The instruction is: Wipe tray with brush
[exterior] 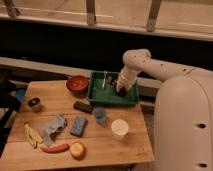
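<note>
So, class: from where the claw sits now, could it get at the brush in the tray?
Probably yes. The claw, shut, is above the green tray at its right end; the brush is right under it, apparently already held.
</note>
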